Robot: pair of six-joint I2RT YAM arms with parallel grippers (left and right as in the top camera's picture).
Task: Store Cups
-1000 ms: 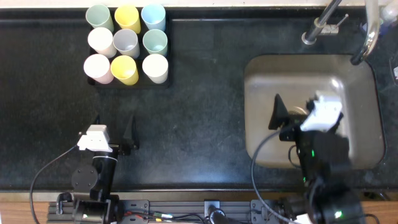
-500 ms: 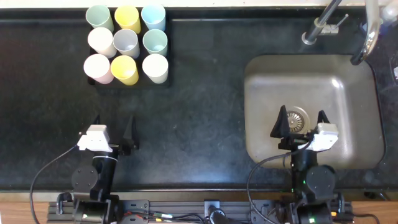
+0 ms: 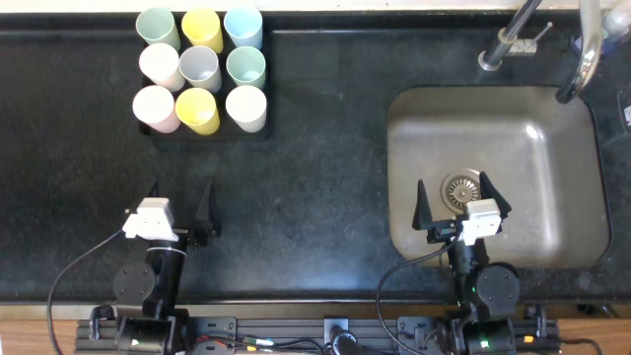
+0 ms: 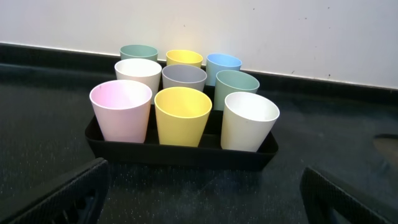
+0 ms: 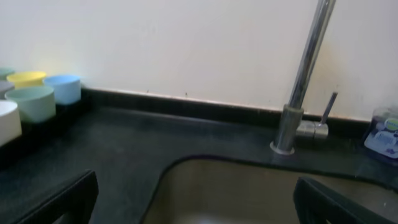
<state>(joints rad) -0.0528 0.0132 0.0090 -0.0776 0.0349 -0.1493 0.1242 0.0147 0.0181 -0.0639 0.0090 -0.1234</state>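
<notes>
Nine pastel plastic cups [image 3: 201, 69] upright in black rectangular tray [image 4: 180, 157], far left corner of dark worktop [image 3: 325, 177], my left gripper [image 3: 179, 195] released near front edge, my right gripper [image 3: 455, 195] released over steel sink [image 3: 552, 247]

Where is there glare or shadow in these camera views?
Top view: the steel sink catches a bright sheen on its floor. Right wrist view: a light streak runs down the faucet. Left wrist view: the cups are evenly lit, with soft shadow between them in the tray.
</notes>
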